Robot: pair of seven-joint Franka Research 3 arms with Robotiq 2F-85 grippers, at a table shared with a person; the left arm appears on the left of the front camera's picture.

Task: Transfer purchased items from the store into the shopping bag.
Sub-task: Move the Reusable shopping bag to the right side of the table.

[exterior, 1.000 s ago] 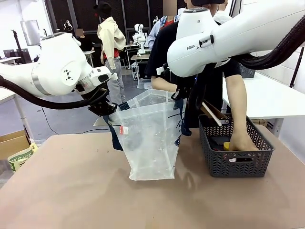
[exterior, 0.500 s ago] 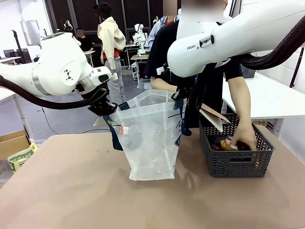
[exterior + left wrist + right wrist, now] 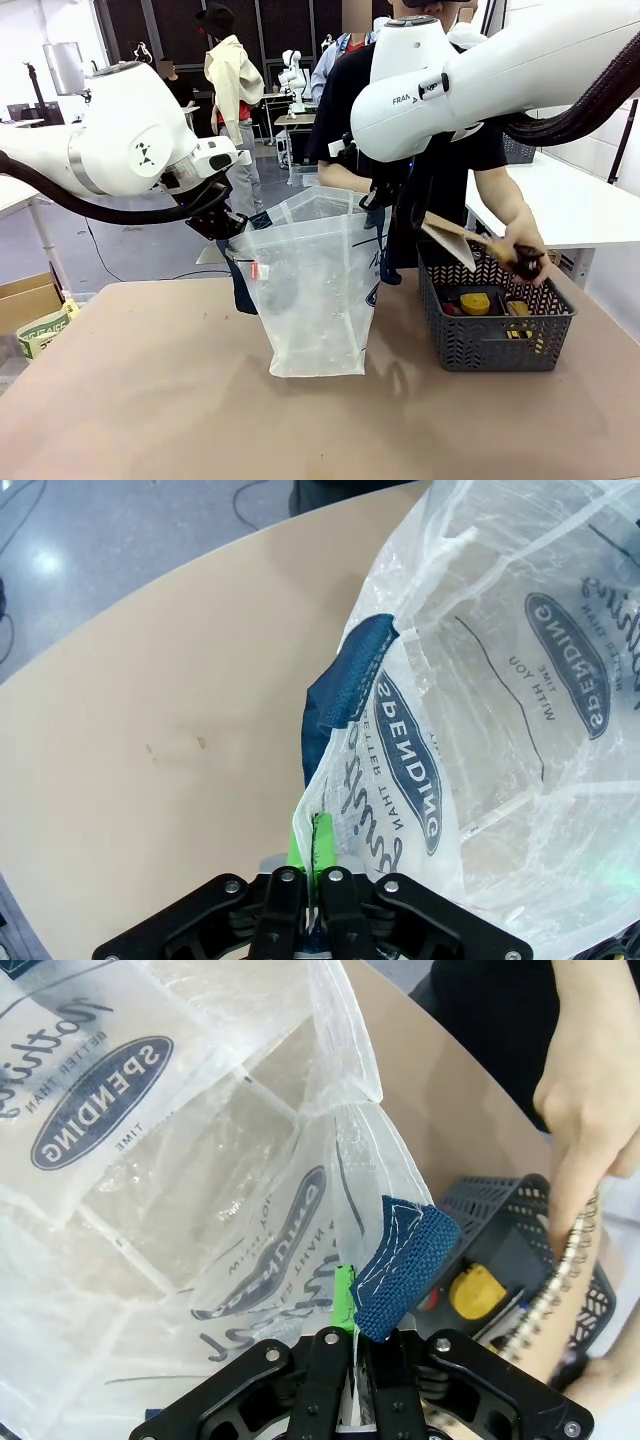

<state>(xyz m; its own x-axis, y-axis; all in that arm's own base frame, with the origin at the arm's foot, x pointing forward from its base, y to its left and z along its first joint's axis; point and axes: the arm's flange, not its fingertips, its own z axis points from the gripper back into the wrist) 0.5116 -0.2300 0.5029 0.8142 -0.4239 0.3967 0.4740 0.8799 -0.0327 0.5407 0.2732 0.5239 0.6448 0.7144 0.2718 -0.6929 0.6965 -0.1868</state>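
Shopping bag (image 3: 315, 290) stands open on the table (image 3: 140, 400), its rim held up from both sides: the left gripper (image 3: 308, 832) clenched on the plastic edge, the right gripper (image 3: 352, 1308) clenched on the opposite rim at a navy strap (image 3: 405, 1260). Just beside the bag, a person's hand (image 3: 522, 262) holds a spiral notebook (image 3: 450, 238) above the grey basket (image 3: 495, 345).

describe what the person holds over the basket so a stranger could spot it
On the table's right stands the dark grey lattice basket. Above it, a person's hand holds a notebook: flat, tan, wire-bound, tilted, unlike the small yellow item below.
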